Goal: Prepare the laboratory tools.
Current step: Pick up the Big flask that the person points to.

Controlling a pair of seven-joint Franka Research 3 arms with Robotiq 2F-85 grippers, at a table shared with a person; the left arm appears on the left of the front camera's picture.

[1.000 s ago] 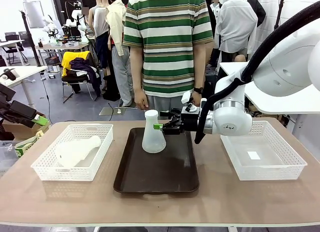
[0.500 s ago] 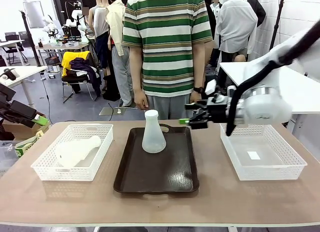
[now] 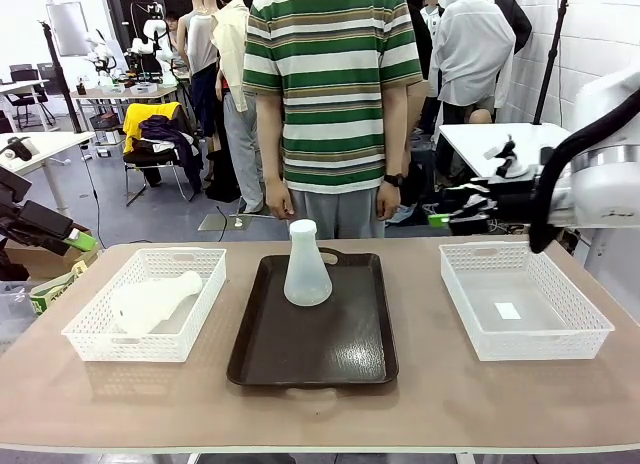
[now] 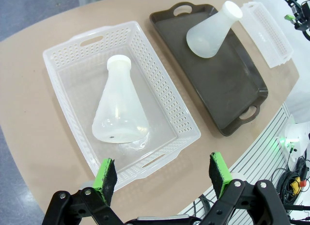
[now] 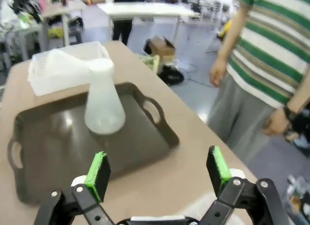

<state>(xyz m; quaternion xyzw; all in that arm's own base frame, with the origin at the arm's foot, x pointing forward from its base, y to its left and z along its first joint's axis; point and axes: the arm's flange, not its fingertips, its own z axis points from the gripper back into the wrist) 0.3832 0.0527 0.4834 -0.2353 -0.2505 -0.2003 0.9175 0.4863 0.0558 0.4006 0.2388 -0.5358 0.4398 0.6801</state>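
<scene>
One frosted-white conical flask (image 3: 307,265) stands upright at the far end of the dark brown tray (image 3: 312,349), free of any grip. It also shows in the right wrist view as the flask (image 5: 103,103). A second flask (image 3: 155,301) lies on its side in the left white basket (image 3: 90,334), directly under my left wrist camera as the lying flask (image 4: 118,111). My left gripper (image 4: 162,171) hovers open high above that basket, holding nothing. My right gripper (image 3: 441,217) is open and empty, in the air well to the right of the upright flask, near the right basket's far rim.
An empty white lattice basket (image 3: 600,329) sits at the table's right. A person in a striped shirt stands at the far edge behind the tray, hands (image 5: 219,71) hanging at the sides. Bare tabletop (image 3: 320,414) runs along the near edge.
My right gripper has drawn back to the right, from beside the upright flask's neck to near the right basket. The flask stays standing on the tray. The left arm has not moved.
</scene>
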